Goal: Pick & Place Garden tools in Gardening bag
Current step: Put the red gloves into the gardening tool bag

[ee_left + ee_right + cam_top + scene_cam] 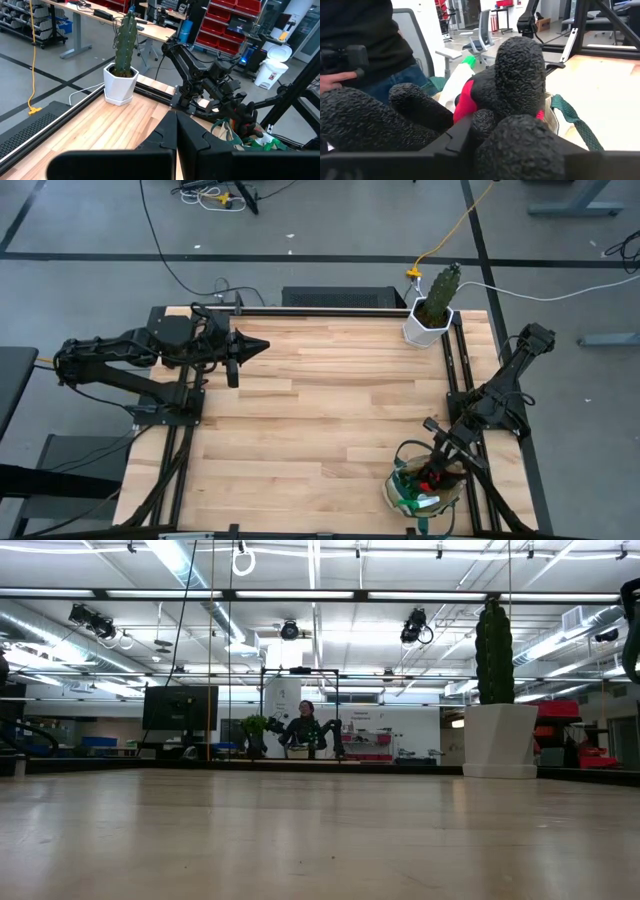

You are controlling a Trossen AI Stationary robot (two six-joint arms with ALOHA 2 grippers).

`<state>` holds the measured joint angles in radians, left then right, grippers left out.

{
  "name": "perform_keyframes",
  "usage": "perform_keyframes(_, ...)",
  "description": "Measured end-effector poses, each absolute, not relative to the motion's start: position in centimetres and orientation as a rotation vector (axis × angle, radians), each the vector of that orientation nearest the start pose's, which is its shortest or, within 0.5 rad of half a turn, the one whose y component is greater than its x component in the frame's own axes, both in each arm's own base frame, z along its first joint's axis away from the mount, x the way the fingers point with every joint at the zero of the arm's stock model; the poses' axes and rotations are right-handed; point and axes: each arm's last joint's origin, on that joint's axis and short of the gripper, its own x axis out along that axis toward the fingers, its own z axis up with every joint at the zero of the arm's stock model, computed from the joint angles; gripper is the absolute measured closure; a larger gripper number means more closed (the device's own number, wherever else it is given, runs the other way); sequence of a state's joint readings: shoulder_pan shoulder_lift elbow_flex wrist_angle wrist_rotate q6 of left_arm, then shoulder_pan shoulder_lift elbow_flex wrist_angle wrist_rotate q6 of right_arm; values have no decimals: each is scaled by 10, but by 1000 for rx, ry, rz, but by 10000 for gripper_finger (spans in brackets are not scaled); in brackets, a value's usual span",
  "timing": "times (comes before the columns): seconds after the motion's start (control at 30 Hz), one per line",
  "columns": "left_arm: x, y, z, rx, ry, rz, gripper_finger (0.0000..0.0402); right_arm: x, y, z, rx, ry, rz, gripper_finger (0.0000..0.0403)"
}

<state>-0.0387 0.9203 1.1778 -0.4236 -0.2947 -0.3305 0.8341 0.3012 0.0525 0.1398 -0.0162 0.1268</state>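
Your right gripper [437,472] hung over the gardening bag [400,498], gloves [515,95] between its part-open fingers, ready to drop inside. Your left gripper [258,346] waited shut, well apart.

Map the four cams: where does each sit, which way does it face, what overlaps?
High: overhead, straight down; both arms, beige canvas bag under right gripper.
Low: table height, level across; white hexagonal pot, no grippers.
Left wrist: over closed left gripper, toward the right arm.
Right wrist: close on black-and-red gloves.
Shared: green cactus in high, low, left wrist.
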Motion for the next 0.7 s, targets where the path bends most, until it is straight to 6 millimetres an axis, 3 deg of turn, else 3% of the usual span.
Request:
perform_keyframes(0.33, 176, 2, 418, -302, 120, 281, 399, 76, 88, 170, 79, 162, 903, 202)
perform_keyframes(0.7, 176, 2, 418, -301, 120, 280, 399, 76, 88, 187, 112, 126, 914, 143)
